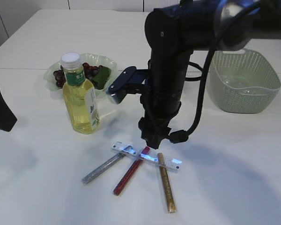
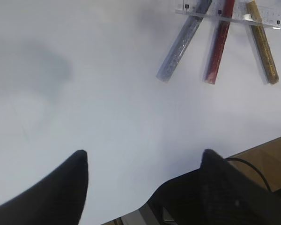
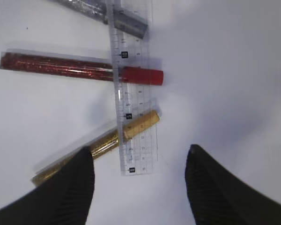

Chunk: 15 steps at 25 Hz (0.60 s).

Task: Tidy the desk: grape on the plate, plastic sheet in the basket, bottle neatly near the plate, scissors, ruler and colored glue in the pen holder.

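On the green neck label of the bottle (image 1: 80,97), beside the plate (image 1: 107,63), two light characters are seen, too small to be read. Graduation marks and small dark squares (numerals, presumably, but illegible) are printed along the clear ruler (image 3: 133,117). No other lettering can be made out.

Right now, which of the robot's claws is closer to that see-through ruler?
Right. The right gripper hangs open directly over the ruler lying across the glue sticks. The left gripper, also open, sits off to the side over bare table.
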Each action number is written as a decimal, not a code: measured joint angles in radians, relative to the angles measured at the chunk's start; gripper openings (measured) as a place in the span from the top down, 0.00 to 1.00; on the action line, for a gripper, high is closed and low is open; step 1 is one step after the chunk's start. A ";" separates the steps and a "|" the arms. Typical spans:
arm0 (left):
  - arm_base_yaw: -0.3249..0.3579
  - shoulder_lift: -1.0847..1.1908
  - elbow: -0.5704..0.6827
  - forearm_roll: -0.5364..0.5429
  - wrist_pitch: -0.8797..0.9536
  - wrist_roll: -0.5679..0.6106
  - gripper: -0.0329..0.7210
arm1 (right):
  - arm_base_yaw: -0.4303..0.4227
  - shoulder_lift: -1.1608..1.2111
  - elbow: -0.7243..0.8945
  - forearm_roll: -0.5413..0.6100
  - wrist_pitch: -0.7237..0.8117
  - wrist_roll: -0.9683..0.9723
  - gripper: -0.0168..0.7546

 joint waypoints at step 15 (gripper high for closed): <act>0.000 0.000 0.000 0.000 -0.028 0.002 0.24 | 0.000 0.134 0.000 0.049 -0.092 -0.055 0.34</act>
